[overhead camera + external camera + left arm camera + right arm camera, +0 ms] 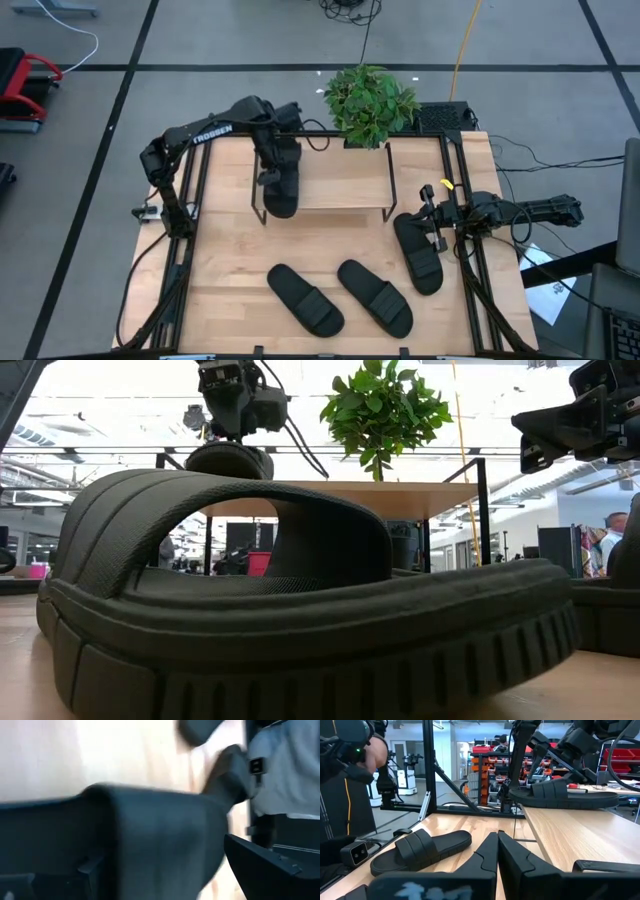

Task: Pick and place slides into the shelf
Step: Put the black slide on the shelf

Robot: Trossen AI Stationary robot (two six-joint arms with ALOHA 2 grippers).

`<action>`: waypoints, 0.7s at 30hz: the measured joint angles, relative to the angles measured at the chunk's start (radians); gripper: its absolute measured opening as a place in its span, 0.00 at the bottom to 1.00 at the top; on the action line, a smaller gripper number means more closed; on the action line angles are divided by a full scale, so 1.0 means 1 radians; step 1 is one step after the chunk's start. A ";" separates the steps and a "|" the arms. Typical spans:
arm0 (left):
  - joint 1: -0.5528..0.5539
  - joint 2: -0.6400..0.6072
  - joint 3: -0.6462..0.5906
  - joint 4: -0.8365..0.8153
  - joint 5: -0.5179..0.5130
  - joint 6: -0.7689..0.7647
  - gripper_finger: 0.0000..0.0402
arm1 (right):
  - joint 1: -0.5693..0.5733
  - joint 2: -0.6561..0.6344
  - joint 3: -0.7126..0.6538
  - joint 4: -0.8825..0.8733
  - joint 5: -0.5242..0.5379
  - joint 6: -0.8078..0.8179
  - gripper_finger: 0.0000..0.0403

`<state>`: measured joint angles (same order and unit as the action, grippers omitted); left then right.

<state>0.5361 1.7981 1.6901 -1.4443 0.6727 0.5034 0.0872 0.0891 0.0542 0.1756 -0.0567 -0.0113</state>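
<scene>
The shelf stands at the table's far middle, a light plank on black wire legs. My left gripper is over its left end, shut on a black slide that reaches past the plank's near edge. Two more slides lie flat on their soles near the table's near edge; one fills the low view. A last slide lies at the table's right side. My right gripper hovers shut well above its far end, touching nothing. My left gripper comes from above, pointing down, and has the slide between its two fingers, one finger showing beside it. Which part it grips is hidden by the gripper. The slide lies level at the plank's top; whether it rests there I cannot tell.
A potted plant stands just behind the shelf. Black frame rails run along the table's left and right sides. The plank's middle and right part are bare. A person shows beyond the table's left side.
</scene>
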 joint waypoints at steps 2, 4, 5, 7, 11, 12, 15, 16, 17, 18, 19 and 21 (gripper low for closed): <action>0.003 0.000 0.000 0.002 -0.029 0.005 0.82 | 0.000 0.000 0.000 0.000 0.000 0.000 0.00; 0.003 0.000 0.000 0.006 -0.052 0.016 0.82 | 0.000 0.000 0.000 0.000 0.001 0.000 0.00; 0.002 0.000 0.000 0.008 -0.067 0.018 0.82 | 0.000 0.000 0.000 0.000 0.001 0.000 0.00; 0.001 -0.001 0.002 0.010 -0.093 0.019 0.82 | 0.000 0.000 0.000 0.000 0.001 0.000 0.00; 0.000 -0.002 0.002 0.011 -0.112 0.018 0.84 | 0.000 0.000 0.000 0.000 0.002 0.000 0.00; 0.000 -0.002 0.002 0.011 -0.112 0.018 0.85 | 0.000 0.000 0.000 0.000 0.002 0.000 0.00; 0.000 -0.002 0.002 0.010 -0.099 0.017 0.87 | 0.000 0.000 0.000 0.000 0.001 0.000 0.00; 0.000 -0.002 0.002 0.010 -0.097 0.017 0.88 | 0.000 0.000 0.000 0.000 0.001 0.000 0.00; 0.001 -0.002 0.002 0.010 -0.095 0.017 0.89 | 0.000 0.000 0.000 0.000 0.001 0.000 0.00; 0.001 -0.002 0.002 0.010 -0.094 0.016 0.90 | 0.000 0.000 0.000 -0.001 0.001 0.000 0.00; 0.001 -0.002 0.002 0.010 -0.093 0.016 0.91 | 0.000 0.000 0.000 -0.001 0.001 0.000 0.00; 0.001 -0.002 0.002 0.007 -0.084 0.019 0.93 | 0.000 0.001 0.000 -0.001 0.001 0.000 0.00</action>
<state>0.5371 1.7958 1.6924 -1.4378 0.5882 0.5226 0.0872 0.0898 0.0543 0.1749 -0.0555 -0.0113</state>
